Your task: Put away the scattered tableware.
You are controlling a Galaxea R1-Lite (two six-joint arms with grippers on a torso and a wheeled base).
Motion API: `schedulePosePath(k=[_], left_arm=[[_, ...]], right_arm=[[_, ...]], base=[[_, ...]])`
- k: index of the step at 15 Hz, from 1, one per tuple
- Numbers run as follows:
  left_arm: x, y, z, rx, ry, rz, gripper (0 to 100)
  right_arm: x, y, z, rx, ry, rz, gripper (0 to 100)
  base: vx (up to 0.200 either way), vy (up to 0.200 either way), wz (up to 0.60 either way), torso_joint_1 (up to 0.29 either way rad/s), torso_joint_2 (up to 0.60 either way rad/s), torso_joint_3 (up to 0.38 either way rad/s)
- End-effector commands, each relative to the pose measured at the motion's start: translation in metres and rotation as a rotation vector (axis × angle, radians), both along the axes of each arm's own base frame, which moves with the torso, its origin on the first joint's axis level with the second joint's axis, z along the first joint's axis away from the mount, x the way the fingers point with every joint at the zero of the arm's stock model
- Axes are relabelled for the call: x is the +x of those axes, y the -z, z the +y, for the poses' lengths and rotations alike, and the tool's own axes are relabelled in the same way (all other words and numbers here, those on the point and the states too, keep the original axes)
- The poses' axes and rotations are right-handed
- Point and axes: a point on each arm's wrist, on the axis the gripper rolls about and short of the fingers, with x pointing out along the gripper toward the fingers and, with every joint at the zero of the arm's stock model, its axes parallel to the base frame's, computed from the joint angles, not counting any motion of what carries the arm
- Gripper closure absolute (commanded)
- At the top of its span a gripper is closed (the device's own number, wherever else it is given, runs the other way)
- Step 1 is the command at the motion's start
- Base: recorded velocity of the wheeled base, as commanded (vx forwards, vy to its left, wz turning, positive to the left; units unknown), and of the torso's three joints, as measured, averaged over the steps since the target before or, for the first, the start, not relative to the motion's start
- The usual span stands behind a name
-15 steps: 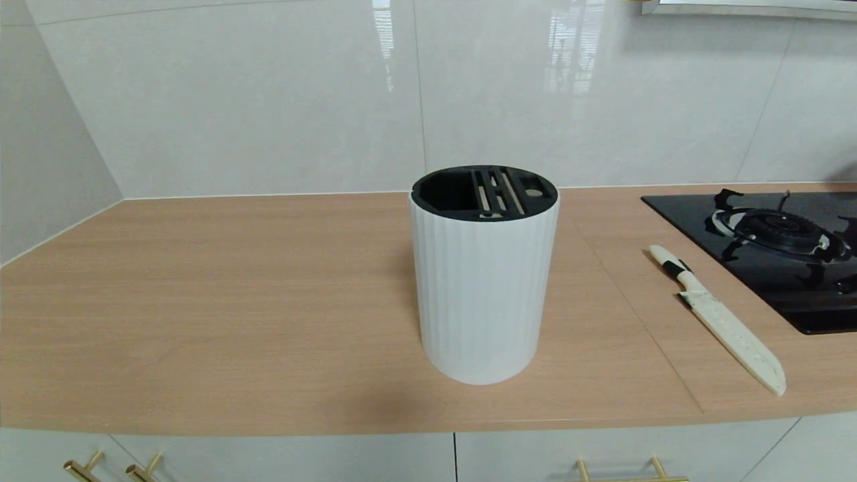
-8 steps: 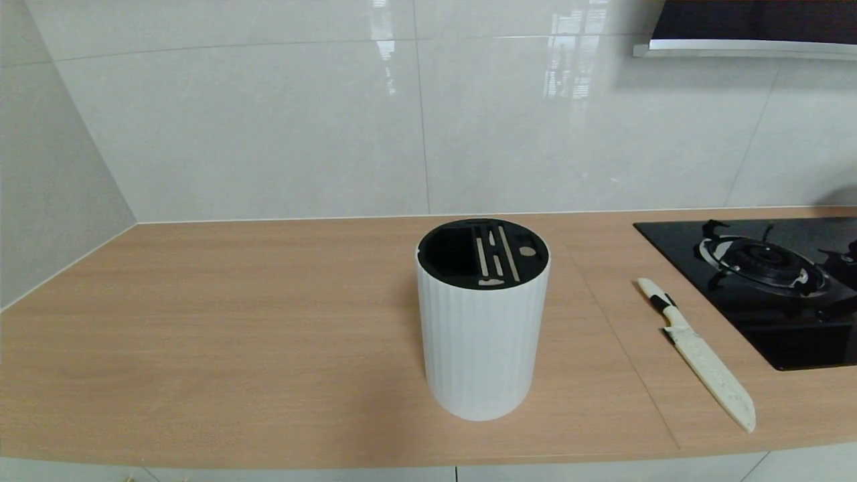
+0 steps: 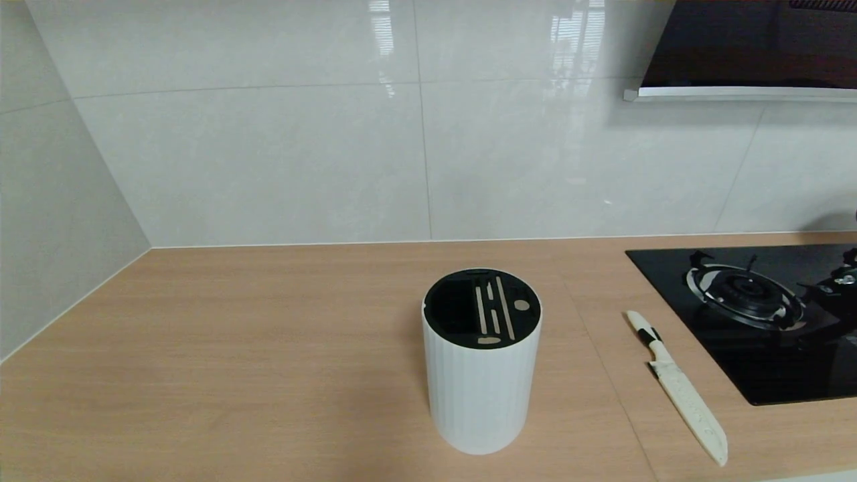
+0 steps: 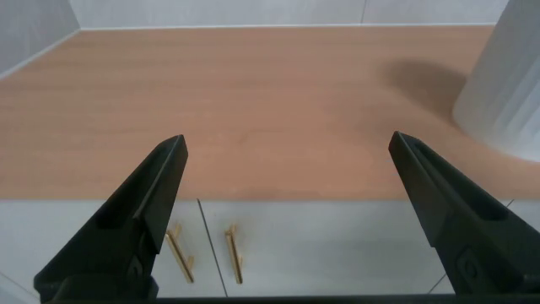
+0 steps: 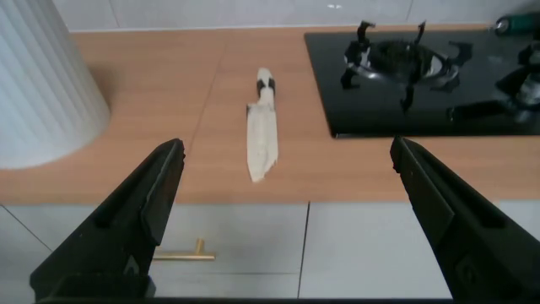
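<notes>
One knife lay flat on the counter between the slotted holder and the hob: stiff, light, probably slick (sharp too), best pinched at its handle. Left gripper and right gripper gaped empty.

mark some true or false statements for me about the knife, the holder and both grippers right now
1. The cream knife with a black band on its handle lies flat on the wooden countertop. True.
2. The cream knife stands in a slot of the white ribbed cylindrical holder. False: no knife is in the holder's black top; the knife lies on the countertop beside it.
3. The knife lies between the holder and the black gas hob. True.
4. The right gripper is shut on the knife. False: it is open and holds nothing, with the knife lying apart from it.
5. The left gripper is open. True.
</notes>
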Motion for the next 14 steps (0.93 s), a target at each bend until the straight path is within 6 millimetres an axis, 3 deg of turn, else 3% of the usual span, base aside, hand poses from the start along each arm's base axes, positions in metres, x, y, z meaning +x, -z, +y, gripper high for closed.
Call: schedulePosePath(k=[1, 6, 13, 14], left_arm=[[0.000, 0.000, 0.000, -0.001, -0.001, 0.001, 0], [0.000, 0.000, 0.000, -0.001, -0.001, -0.001, 0], [0.000, 0.000, 0.000, -0.001, -0.001, 0.001, 0], [0.000, 0.000, 0.000, -0.001, -0.001, 0.001, 0]], right_arm=[[0.000, 0.000, 0.000, 0.000, -0.001, 0.002, 0], [0.000, 0.000, 0.000, 0.000, -0.001, 0.002, 0], [0.000, -0.001, 0.000, -0.039, -0.004, -0.003, 0], [-0.005, -0.023, 0.000, -0.039, -0.018, -0.068, 0]], base=[[0.000, 0.000, 0.00, 0.276, -0.61, -0.334], [0.000, 0.000, 0.00, 0.219, -0.48, -0.258], [0.000, 0.000, 0.00, 0.008, -0.02, -0.009], [0.000, 0.000, 0.00, 0.000, 0.00, 0.000]])
